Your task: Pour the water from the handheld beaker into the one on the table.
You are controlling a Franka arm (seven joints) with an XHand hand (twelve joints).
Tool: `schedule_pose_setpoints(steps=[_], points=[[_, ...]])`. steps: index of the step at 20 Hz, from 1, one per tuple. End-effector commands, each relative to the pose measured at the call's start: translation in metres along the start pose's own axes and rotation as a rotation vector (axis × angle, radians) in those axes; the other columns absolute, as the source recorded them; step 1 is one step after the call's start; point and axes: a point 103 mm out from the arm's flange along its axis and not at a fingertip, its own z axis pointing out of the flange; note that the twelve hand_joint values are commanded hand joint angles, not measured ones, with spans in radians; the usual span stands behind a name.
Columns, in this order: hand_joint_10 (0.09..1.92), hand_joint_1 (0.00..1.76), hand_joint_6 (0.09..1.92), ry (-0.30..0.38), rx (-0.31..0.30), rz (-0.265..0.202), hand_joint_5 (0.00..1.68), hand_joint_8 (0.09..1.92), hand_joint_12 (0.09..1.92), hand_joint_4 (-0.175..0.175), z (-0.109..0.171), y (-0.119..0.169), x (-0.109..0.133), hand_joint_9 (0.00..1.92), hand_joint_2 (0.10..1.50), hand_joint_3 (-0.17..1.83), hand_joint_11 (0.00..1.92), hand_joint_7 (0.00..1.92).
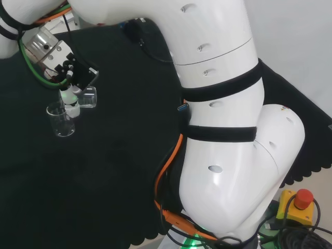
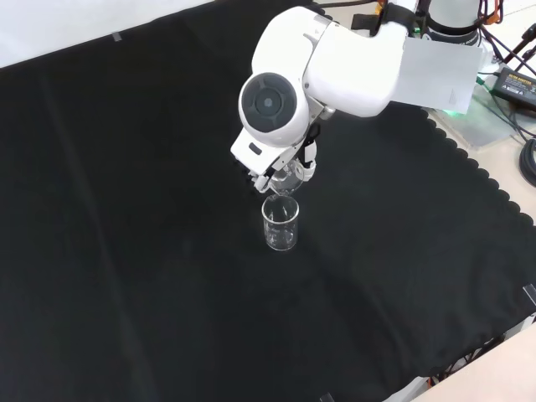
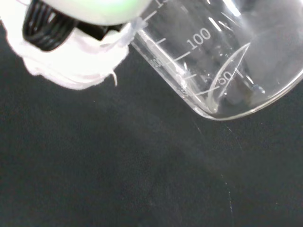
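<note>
Black cloth [image 2: 126,251] covers the bench. The black and white hand [image 1: 72,78] is curled around a clear glass graduated beaker [image 1: 88,97], tilted steeply on its side. Just below the hand, a second clear glass beaker [image 2: 280,224] stands upright on the cloth, apart from the held one.

Black cloth [image 2: 126,251] over bench; red button on yellow box [image 1: 296,203]; cables [image 2: 523,126].

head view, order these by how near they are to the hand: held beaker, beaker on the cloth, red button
1. held beaker, tilted in the hand.
2. beaker on the cloth, just below the hand.
3. red button, far off at the lower right.
</note>
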Motion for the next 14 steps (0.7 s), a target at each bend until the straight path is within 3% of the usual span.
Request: schedule_pose_setpoints(steps=[1,9,14], points=[[0.13,1.14,0.72,-0.038,0.019,0.015,1.24,0.09,0.87,0.082,-0.003,-0.001,0.004,1.62,0.68,0.64,1.22,1.71],[0.14,1.14,0.73,-0.096,0.038,0.035,1.24,0.09,0.86,0.078,-0.021,-0.007,0.017,1.62,0.68,0.64,1.23,1.71],[0.14,1.15,0.73,-0.081,0.043,0.034,1.24,0.09,0.86,0.077,-0.018,-0.004,0.001,1.62,0.68,0.65,1.24,1.71]])
